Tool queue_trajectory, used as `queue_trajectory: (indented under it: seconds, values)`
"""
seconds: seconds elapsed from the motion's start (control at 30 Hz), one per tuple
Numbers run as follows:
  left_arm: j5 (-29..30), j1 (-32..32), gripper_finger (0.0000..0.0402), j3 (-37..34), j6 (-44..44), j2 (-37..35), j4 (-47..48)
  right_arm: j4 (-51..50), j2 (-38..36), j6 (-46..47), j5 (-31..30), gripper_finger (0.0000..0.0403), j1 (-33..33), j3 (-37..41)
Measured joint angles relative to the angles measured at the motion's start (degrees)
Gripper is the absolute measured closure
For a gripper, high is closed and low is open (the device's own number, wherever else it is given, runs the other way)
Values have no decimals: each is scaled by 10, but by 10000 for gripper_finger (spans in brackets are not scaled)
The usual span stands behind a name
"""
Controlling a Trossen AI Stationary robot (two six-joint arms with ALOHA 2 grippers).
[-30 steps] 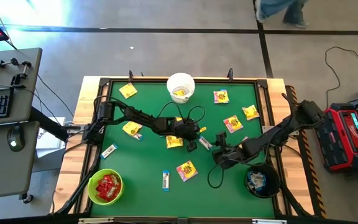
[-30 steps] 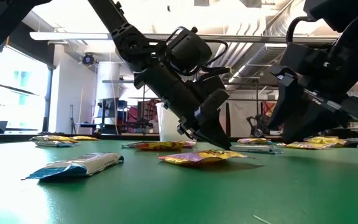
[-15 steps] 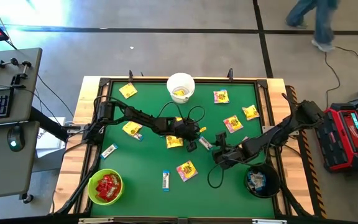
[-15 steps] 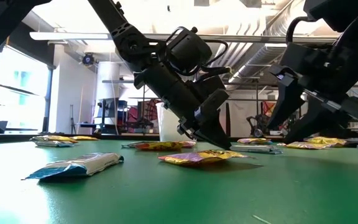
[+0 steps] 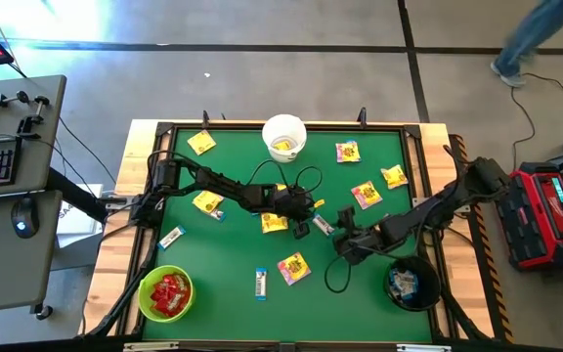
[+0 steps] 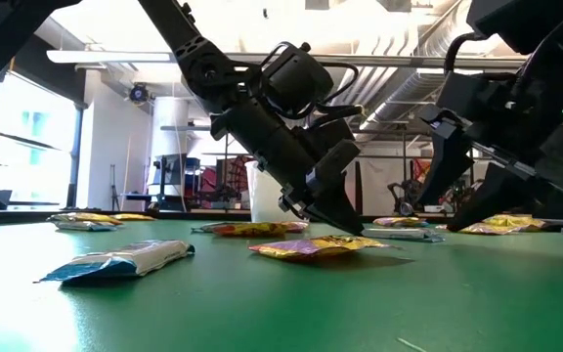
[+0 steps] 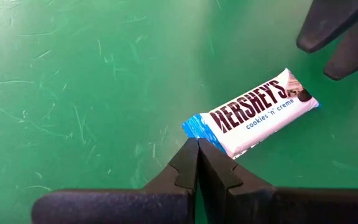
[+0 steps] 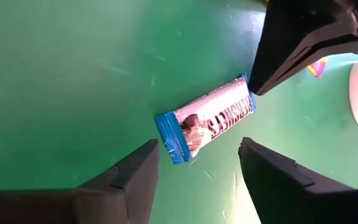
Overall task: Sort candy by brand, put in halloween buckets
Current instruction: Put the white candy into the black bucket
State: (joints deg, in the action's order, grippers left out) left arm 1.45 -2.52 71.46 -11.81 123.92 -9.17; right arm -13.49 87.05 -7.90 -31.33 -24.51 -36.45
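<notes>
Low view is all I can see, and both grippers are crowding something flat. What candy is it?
Observer: A white-and-blue Hershey's bar; the left wrist view reads its name.
Operator: Is anybody holding it?
Observer: No. The left gripper is shut with its tips at the bar's blue end, and the right gripper is open.
Operator: Which bucket should get it?
Observer: Probably the black bucket; the high view shows white-and-blue wrappers inside.

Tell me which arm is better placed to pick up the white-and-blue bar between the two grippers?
Right, probably. The right gripper is open with the bar ahead of its gap; the left gripper is shut at the bar's other end.
</notes>
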Motion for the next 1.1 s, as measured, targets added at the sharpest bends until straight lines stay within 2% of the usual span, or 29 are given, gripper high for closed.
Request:
queue_trajectory:
  seconds: [0.37,0.73,1.1]
  values:
    - [0,0,398,0,0,0,-1,25,37,-71,-8,178,10,-3]
    - [-10,0,398,0,0,0,-1,-45,41,-56,-14,178,10,-53]
    - [-10,0,398,0,0,0,-1,-47,41,-60,-11,178,18,-56]
